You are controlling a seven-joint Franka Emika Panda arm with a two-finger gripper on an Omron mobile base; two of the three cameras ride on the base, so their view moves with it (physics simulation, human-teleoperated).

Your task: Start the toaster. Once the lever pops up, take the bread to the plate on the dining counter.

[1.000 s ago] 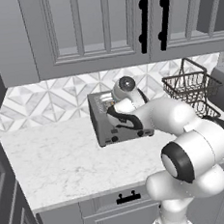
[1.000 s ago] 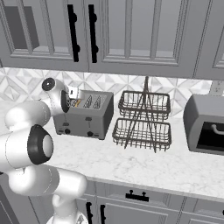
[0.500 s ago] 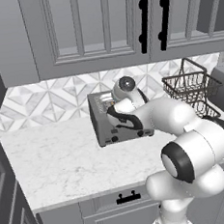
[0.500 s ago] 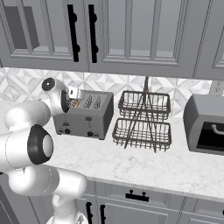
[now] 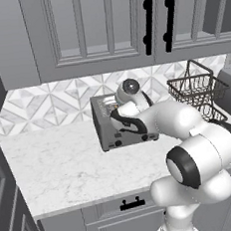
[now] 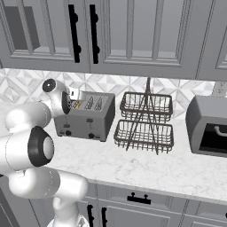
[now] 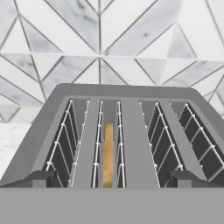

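Observation:
The grey four-slot toaster (image 5: 109, 130) stands on the wall counter against the tiled backsplash, and it is also seen from the other side (image 6: 85, 119). In the hand view I look down at a slant on the toaster's top (image 7: 131, 131). The bread (image 7: 108, 155) sits deep in the second slot from the left, showing as a golden edge (image 6: 77, 104). My gripper (image 7: 111, 179) hovers just above the front of the toaster, open, its two dark fingertips (image 7: 37, 178) spread wide on either side of the slots with nothing between them. The plate and the dining counter are out of view.
A black two-tier wire basket rack (image 6: 144, 122) stands right of the toaster (image 5: 195, 92). Beyond it sits a dark grey boxy appliance (image 6: 208, 128). Upper cabinets with black handles (image 5: 151, 21) hang above. The marble counter (image 5: 57, 168) has free room to the toaster's left and front.

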